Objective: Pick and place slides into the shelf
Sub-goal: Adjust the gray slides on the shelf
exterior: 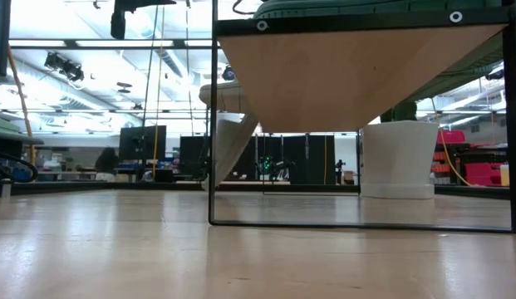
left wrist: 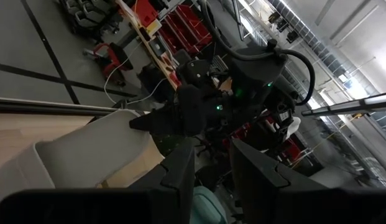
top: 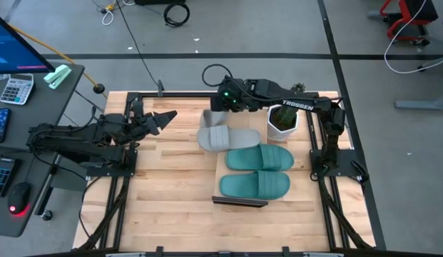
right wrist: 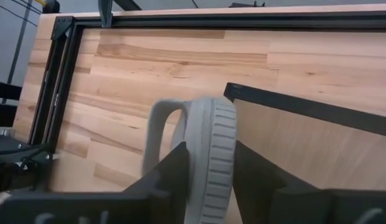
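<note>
Ribbed grey rubber fills the near part of the right wrist view: a light grey slide point(right wrist: 208, 155) stands on edge between the right gripper's point(right wrist: 210, 171) two dark fingers point(right wrist: 171, 177), which are at its grooved sole rim, its wide strap arching out to one side. Beyond it in that view run the pale wood board and dark metal end rail of the shelf point(right wrist: 317, 140), and past that the slatted tabletop point(right wrist: 149, 68). From above, the right arm reaches in from the table's right side, elbow bent, its gripper at the top of that slide point(top: 216, 118), which leans at the shelf's far end, just above the second grey slide point(top: 228, 138), which lies flat on the board with its broad strap up. Next along the shelf point(top: 221, 171) lie the two teal-green slides, one point(top: 260, 158) touching the grey one's toe and the other point(top: 254, 185) beside it near the dark edging at the near end. A white faceted pot point(top: 283, 121) holding a green plant sits just right of the shelf's far end. Over at the table's left edge the left arm waits, its gripper point(top: 164, 117) pointing toward the shelf; its fingers point(left wrist: 180, 174) seem slightly parted and empty, though the view is dim.
</note>
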Available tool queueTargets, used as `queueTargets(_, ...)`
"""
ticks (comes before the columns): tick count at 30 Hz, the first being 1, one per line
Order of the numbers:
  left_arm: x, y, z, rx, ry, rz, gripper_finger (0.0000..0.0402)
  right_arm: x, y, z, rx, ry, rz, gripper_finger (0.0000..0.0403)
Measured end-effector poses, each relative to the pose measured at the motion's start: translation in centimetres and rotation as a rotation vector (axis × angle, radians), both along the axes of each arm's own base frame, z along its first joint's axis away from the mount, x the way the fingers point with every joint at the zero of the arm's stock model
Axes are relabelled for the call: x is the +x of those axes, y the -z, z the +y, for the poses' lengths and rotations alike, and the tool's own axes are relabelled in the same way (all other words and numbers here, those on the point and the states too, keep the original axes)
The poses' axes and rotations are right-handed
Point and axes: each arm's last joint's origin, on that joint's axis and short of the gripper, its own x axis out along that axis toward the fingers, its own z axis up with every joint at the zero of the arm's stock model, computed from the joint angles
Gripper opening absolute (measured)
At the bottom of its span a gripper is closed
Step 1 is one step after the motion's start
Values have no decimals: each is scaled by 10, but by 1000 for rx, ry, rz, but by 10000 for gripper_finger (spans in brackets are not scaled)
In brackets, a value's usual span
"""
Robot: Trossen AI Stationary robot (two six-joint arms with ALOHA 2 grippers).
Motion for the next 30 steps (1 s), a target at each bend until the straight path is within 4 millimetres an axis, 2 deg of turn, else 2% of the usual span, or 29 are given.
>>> queueTargets(15, 0, 0, 0, 9, 0, 9, 107, 0, 0, 0, -2, 1, -1, 90)
queueTargets(30, 0, 1, 0, 9, -1, 16, 107, -23, -33, 7, -45, 30, -69, 85)
